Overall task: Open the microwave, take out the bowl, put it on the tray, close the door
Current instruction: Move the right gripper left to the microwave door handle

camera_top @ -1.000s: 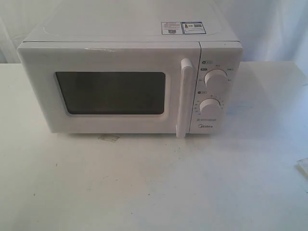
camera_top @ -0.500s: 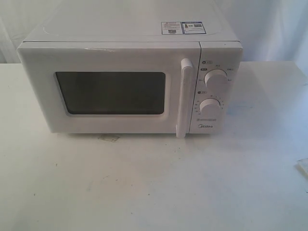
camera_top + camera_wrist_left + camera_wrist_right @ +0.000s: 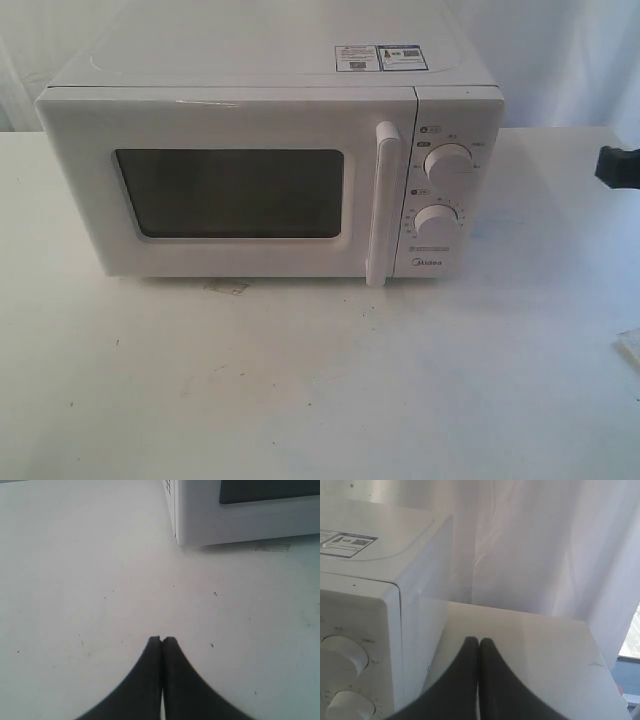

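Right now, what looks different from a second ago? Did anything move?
The right gripper has come into the exterior view from the right edge, toward the microwave; its fingers are closed on nothing. Nothing was taken hold of. The door stays shut, and the microwave has not moved.

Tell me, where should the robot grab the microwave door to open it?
Best is the tall bar handle at the right edge of the door, beside the dials. It stands upright and sticks out, so come from the front and pinch it across its sides. The right gripper is probably the one to use; it is shut and must open first.
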Controlling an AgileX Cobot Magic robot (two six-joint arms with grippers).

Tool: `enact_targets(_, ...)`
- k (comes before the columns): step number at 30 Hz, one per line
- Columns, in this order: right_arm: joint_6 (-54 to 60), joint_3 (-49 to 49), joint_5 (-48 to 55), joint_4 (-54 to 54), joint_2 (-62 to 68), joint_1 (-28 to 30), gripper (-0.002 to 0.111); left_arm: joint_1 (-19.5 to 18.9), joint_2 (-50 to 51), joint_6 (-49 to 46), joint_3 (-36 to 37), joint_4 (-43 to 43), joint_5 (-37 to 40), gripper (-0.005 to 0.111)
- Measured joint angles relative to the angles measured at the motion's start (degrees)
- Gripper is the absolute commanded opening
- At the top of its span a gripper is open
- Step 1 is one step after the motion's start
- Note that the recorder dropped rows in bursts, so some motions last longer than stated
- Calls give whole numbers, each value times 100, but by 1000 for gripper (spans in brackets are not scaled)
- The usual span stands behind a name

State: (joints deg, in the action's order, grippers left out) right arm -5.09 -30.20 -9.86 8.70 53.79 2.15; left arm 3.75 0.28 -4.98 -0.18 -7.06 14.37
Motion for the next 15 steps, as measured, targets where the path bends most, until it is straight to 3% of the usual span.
enact_targets(9,-698,0,-976,197,1419,0,0,0,0,0,0,0,0,0)
enact_targets(12,-1754,0,-1437,1584,1765,0,0,0,0,0,0,0,0,0)
enact_targets(14,-2919,-51,-2235,3256,1949,12,0,0,0,0,0,0,0,0)
enact_targets(15,-3745,-267,-3304,5071,2128,12,0,0,0,0,0,0,0,0)
